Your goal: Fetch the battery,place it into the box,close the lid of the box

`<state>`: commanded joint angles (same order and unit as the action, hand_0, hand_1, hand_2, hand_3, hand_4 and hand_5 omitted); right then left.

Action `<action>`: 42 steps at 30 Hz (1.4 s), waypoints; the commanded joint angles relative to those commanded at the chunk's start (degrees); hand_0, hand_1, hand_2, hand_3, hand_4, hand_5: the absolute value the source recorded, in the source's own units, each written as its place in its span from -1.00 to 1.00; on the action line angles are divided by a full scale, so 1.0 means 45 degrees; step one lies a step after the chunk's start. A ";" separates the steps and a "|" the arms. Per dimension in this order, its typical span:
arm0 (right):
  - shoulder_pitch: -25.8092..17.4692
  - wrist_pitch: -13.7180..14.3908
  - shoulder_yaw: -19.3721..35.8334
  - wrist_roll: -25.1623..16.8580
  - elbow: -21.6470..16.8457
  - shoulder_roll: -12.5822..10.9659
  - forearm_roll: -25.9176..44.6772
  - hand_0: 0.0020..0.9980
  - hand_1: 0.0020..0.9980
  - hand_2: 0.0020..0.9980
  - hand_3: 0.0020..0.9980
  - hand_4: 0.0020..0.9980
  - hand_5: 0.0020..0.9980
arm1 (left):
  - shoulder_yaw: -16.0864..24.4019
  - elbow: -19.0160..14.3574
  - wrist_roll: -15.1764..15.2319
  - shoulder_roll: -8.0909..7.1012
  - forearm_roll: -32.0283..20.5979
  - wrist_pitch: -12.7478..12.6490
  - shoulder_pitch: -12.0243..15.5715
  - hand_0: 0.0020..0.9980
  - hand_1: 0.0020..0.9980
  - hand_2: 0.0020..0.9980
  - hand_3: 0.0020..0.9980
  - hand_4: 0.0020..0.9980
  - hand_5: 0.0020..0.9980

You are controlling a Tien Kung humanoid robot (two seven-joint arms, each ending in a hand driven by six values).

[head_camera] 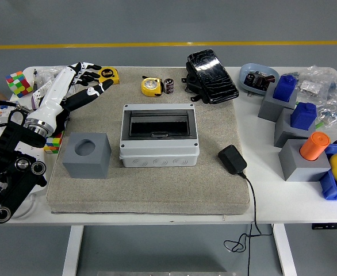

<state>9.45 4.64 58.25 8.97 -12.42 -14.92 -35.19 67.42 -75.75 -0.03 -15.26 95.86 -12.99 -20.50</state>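
A small dark battery (169,85) stands upright on the beige mat's far edge, just right of a yellow tape measure (151,86). The grey box (159,134) sits mid-mat, its lid showing a dark window. My left hand (83,82) hovers over the mat's far left corner with its white-and-black fingers spread, holding nothing. It is well left of the battery and up-left of the box. The right hand's fingertips just show at the bottom right corner of the view.
A grey cube with a round hole (87,154) stands left of the box. A black pouch (211,76) lies at the back, and a black adapter with its cord (232,159) lies right of the box. Blue and grey blocks (293,121) crowd the right side. A colourful cube (19,83) sits far left.
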 joint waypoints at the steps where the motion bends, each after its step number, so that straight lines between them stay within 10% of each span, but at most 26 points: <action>1: 0.0001 -0.0002 0.0015 -0.0011 0.0000 0.0001 0.0005 0.32 0.26 0.26 0.09 0.88 -0.11 | 0.0022 0.0005 -0.0003 0.0000 0.0009 0.0009 0.0006 0.16 0.36 0.36 0.44 1.00 0.59; 42: -0.0264 -0.0203 0.1026 -0.0074 -0.0077 0.0266 -0.0281 0.32 0.26 0.26 0.08 0.88 -0.11 | 0.0850 -0.0245 0.0337 0.0260 -0.0117 0.0407 0.0349 0.16 0.35 0.37 0.43 1.00 0.59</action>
<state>8.26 3.73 62.87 8.64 -12.77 -13.72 -36.46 71.24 -76.85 1.48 -14.09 95.34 -11.16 -18.93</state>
